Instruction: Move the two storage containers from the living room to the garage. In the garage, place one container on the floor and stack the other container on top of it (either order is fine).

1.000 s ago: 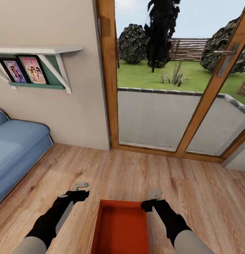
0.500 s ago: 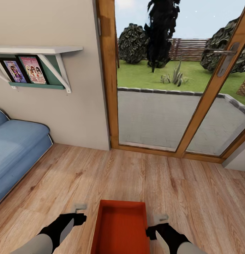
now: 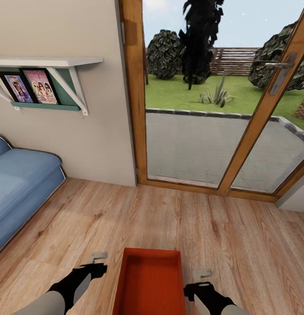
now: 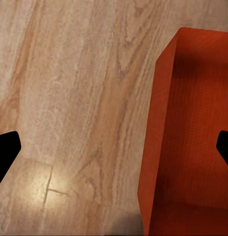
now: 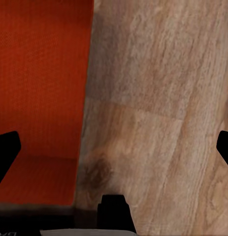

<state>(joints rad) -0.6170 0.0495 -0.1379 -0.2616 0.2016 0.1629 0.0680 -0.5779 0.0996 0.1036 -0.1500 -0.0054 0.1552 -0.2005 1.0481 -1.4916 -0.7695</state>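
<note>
On the living room's light wood plank floor [image 3: 147,218], an orange-red ribbed plastic storage container [image 3: 150,284] sits between both arms; the left gripper [image 3: 98,259] and right gripper [image 3: 203,275], jaws spread, have drawn back alongside it, readying a two-sided lift.

home living room | blue sofa [image 3: 20,183] | plank floor [image 3: 169,218] | glass garden doors [image 3: 204,109], probably patio

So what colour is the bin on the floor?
Orange-red, finely ribbed bin; clearest in the wrist views.
</note>
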